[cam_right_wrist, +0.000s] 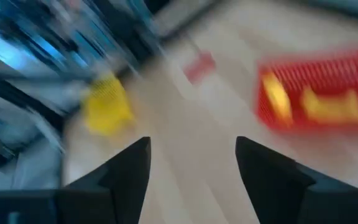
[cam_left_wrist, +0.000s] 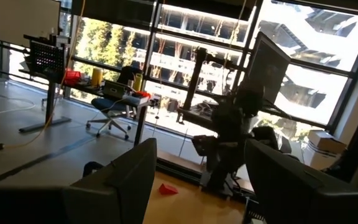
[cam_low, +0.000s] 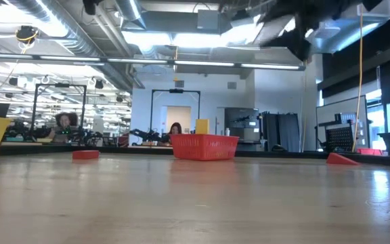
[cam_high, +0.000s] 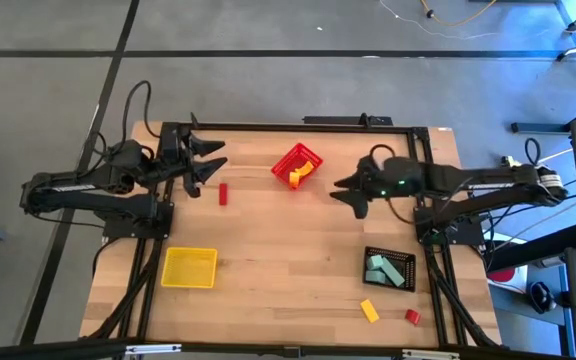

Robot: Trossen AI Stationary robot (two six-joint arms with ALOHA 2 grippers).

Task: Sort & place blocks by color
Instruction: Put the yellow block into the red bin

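We find the right gripper (cam_high: 352,196) raised above the table, just beside the red bin (cam_high: 298,165) on the side toward the right arm's base. Its fingers stand apart with nothing between them; the right wrist view, though smeared by motion, shows bare wood in the gap. The red bin (cam_right_wrist: 319,93) holds two yellow blocks (cam_right_wrist: 334,107), seen as yellow pieces inside its mesh walls.

The left gripper (cam_high: 208,160) sits at the far left corner of the table, fingers spread wide and empty. A red block (cam_high: 223,194) lies on the wood just beside it, between it and the red bin. In the left wrist view a red wedge-like block (cam_left_wrist: 167,188) shows on the table beyond the gap between the fingers.

Toward the right arm's base from the right gripper, near the table edge, the black bin (cam_high: 389,268) holds mint green blocks (cam_high: 377,268). Past it, near the front edge, lie a yellow block (cam_high: 369,311) and a red block (cam_high: 413,316), close together but apart. The yellow bin (cam_high: 189,267) stands well away from both grippers, at the front left; we see no block in it.

We can read no brand, label or writing on any bin, block or arm.
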